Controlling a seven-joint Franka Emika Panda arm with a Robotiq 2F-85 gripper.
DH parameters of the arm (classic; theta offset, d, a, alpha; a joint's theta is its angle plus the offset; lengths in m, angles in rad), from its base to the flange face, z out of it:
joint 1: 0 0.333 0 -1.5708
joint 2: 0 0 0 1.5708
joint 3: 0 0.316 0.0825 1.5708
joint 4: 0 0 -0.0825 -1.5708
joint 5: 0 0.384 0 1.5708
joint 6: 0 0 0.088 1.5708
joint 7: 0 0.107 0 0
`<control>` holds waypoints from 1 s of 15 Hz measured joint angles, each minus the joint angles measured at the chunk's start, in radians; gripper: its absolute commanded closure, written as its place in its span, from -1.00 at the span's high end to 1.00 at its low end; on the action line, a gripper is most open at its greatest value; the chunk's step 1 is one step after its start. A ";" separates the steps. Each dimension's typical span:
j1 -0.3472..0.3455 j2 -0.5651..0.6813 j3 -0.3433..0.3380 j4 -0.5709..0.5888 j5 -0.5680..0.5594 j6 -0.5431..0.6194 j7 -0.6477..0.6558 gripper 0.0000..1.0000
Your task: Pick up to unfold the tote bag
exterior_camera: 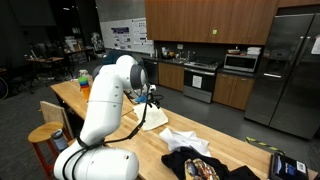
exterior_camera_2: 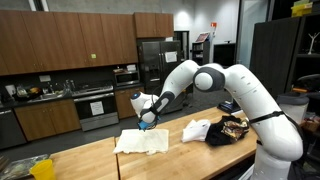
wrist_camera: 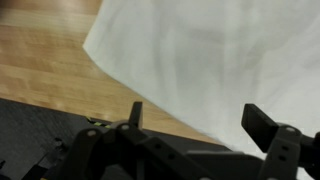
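The cream tote bag [exterior_camera_2: 142, 141] lies flat on the wooden counter; it also shows in an exterior view [exterior_camera: 153, 117] and fills the upper right of the wrist view [wrist_camera: 210, 60]. My gripper [exterior_camera_2: 147, 121] hovers just above the bag's far edge, seen too in an exterior view [exterior_camera: 150, 101]. In the wrist view the two fingers [wrist_camera: 195, 122] stand wide apart with nothing between them, over the bag's edge and the bare wood.
White cloth [exterior_camera_2: 196, 129] and a dark shirt with a colourful print [exterior_camera_2: 230, 130] lie on the counter [exterior_camera_2: 90, 160] beside the tote bag. A yellow-green object [exterior_camera_2: 42, 169] sits at the counter's near corner. Bottles [exterior_camera: 84, 78] stand at the far end.
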 measured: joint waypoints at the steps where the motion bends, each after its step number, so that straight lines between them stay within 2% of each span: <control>1: -0.004 0.006 0.000 0.000 0.034 0.041 -0.001 1.00; 4: -0.029 0.037 0.001 0.014 0.142 0.135 -0.043 1.00; 9: -0.106 0.107 0.018 0.113 0.353 0.139 -0.226 1.00; 15: -0.127 0.195 0.040 0.280 0.430 0.138 -0.491 1.00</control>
